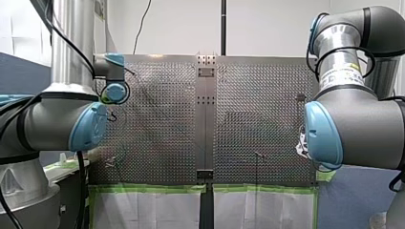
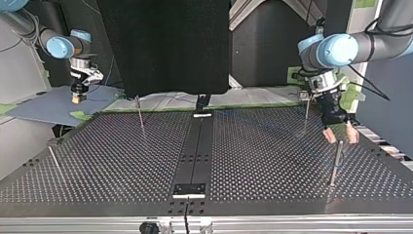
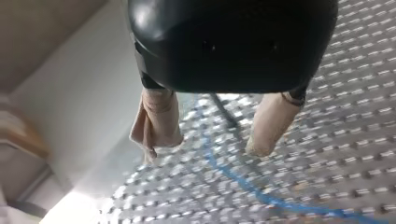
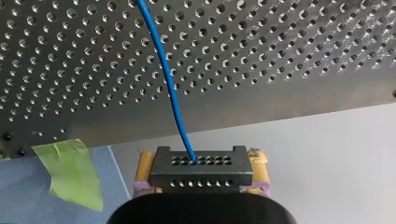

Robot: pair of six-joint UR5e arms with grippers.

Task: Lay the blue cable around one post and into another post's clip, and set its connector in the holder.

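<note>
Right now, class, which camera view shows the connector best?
The right wrist view: the connector is close up, clamped in my right end effector, blue cable entering it. The top view leaves it too small; front and left wrist views show none.

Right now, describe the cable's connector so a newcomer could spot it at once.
Start at the perforated table, then go past its edge to my right gripper. The connector is the dark block clamped between the yellow pads. Nothing else has two rows of small holes and the blue cable running out of it.
</note>
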